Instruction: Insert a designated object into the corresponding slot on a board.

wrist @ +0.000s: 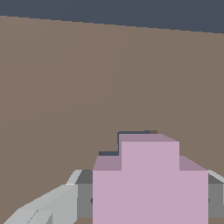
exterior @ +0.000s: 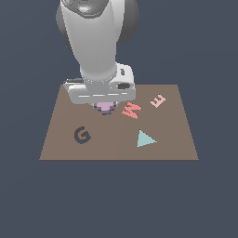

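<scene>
The arm is hanging low over the far half of the brown board [exterior: 116,148], and its gripper [exterior: 105,105] is clamping the lilac cross block [exterior: 106,108], which is peeking out just beneath the white hand body. In the wrist view the block [wrist: 148,183] is filling the near foreground, grey fingers [wrist: 83,199] pressing against both of its flanks, so the hand is clenched on it. A thin dark edge of the cross-shaped slot [wrist: 131,132] is showing just past the block's stepped far end, so the piece is sitting at the slot or partly in it; how deep, I cannot tell. Looking at the room around it in the exterior view: the red W [exterior: 132,110] is lying just beside the block at its 3 o'clock, tight on that side, with the pink E [exterior: 158,100] farther out toward 2 o'clock. The dark G [exterior: 82,135] is sitting well apart at about 7 o'clock, and the teal triangle [exterior: 145,139] is lying at roughly 4 o'clock. Bare brown surface is stretching from the block toward the board's edge at 9 o'clock. Around the board, flat dark blue-grey ground [exterior: 28,200] is spreading on every side.
</scene>
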Robot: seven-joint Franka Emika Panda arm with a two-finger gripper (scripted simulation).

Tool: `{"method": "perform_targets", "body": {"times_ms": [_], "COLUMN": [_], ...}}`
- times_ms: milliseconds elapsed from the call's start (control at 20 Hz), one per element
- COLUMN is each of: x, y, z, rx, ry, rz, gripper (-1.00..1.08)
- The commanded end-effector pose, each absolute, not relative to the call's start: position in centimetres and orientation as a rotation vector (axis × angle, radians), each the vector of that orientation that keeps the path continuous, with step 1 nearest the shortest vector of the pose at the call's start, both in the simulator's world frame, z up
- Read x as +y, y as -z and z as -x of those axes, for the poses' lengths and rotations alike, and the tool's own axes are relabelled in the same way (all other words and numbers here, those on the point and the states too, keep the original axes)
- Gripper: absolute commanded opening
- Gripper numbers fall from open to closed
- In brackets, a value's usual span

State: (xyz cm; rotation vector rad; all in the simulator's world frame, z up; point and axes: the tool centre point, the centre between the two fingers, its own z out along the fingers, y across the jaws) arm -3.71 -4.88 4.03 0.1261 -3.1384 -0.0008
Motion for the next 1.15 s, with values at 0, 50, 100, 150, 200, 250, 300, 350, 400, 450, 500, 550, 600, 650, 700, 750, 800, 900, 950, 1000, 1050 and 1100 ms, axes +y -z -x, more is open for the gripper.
{"method": "perform_targets", "body": {"times_ms": [0,50,100,150,200,250,300,350,400,450,500,550,600,650,700,750,800,900,950,1000,1050,1100], "x": [-4.8,-4.8,-4.8,-4.8,-4.8,-4.8,-4.8,-4.8,-4.8,-4.8,-4.8,-4.8,-4.8,-4.8,-4.8,-4.8,-4.8,-4.8,-4.8,-4.8,-4.8,-4.8], "y": [-4.1,-4.1,-4.1,-4.1,-4.1,-4.0,-4.0,-3.9,-3.7,-3.4,-3.2,-3.1,-3.1,-3.1,-3.1,-3.1,-3.1,-3.1,-3.1,-3.1,-3.1,-3.1], "z": [3.7,3.7,3.7,3.7,3.7,3.7,3.7,3.7,3.7,3.7,3.7,3.7,3.7,3.7,3.7,3.7,3.7,3.7,3.7,3.7,3.7,3.7], "rx": [-3.138,-3.137,-3.137,-3.137,-3.137,-3.137,-3.137,-3.137,-3.137,-3.137,-3.138,-3.138,-3.138,-3.138,-3.138,-3.138,-3.138,-3.138,-3.138,-3.138,-3.138,-3.138], "ry": [0.001,0.001,0.001,0.001,0.001,0.001,0.001,0.001,0.001,0.001,0.000,0.000,0.000,0.000,0.000,0.000,0.000,0.000,0.000,0.000,0.000,0.000], "rz": [-0.163,-0.172,-0.178,-0.181,-0.182,-0.175,-0.175,-0.176,-0.177,-0.179,-0.181,-0.182,-0.182,-0.182,-0.182,-0.182,-0.182,-0.182,-0.182,-0.182,-0.182,-0.182], "gripper": [-1.00,-1.00,-1.00,-1.00,-1.00,-1.00,-1.00,-1.00,-1.00,-1.00,-1.00,-1.00,-1.00,1.00,1.00,1.00,1.00,1.00,1.00,1.00,1.00,1.00]}}
